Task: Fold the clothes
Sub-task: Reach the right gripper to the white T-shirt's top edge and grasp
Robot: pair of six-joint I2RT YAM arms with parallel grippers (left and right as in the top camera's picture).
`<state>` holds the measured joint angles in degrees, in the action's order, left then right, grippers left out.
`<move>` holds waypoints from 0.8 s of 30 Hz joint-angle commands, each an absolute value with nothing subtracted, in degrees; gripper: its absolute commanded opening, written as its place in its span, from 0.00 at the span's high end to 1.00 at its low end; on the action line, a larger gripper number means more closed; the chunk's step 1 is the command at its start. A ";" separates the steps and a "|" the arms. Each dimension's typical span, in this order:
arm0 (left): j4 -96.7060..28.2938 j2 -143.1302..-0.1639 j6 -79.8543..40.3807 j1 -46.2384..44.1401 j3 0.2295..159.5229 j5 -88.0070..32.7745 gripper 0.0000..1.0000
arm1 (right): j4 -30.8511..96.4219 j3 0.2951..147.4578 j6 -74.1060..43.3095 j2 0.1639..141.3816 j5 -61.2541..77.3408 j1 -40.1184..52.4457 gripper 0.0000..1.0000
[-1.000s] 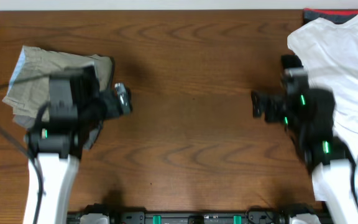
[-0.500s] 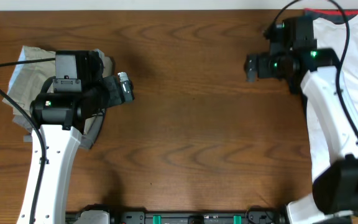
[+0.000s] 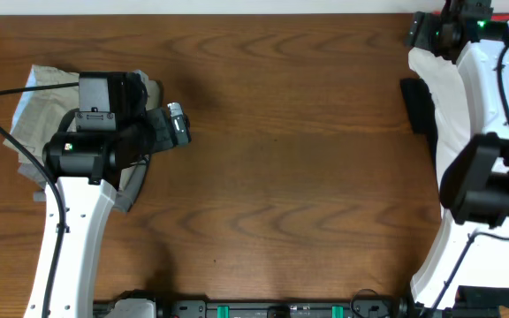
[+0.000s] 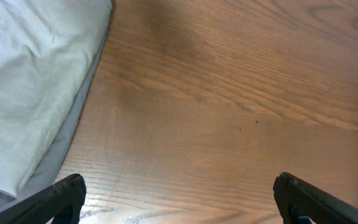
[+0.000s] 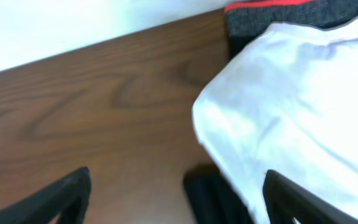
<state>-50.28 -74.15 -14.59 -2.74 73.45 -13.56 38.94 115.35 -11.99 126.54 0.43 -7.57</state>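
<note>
While the left hand (image 4: pixel 182 198) gapes empty, the right hand (image 5: pixel 179 191) stands wide above the T-shirt (image 5: pixel 291 93).

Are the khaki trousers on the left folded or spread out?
Folded. The khaki trousers sit as a compact pile, and the left wrist view shows one layer's edge lying over another.

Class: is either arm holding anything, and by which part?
Nothing is held. The left fingers stand open above table beside the trousers; the right fingers stand open over the T-shirt edge.
</note>
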 commanded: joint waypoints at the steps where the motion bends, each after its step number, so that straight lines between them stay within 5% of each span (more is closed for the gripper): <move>1: -50.59 -73.95 -14.33 -2.98 74.59 -13.50 0.02 | 34.22 116.73 -14.37 130.93 1.17 -7.53 0.23; 17: -52.31 -74.00 -17.93 -2.98 74.48 -13.50 0.02 | 23.90 116.73 -20.12 145.36 -5.08 -7.73 0.28; 21: -52.90 -74.06 -17.93 -2.98 74.48 -13.50 0.02 | 24.23 116.73 -19.62 145.99 -6.24 -7.97 0.38; 24: -52.99 -74.08 -17.93 -2.98 74.48 -13.50 0.02 | 25.45 116.73 -19.49 146.06 -7.35 -7.97 0.58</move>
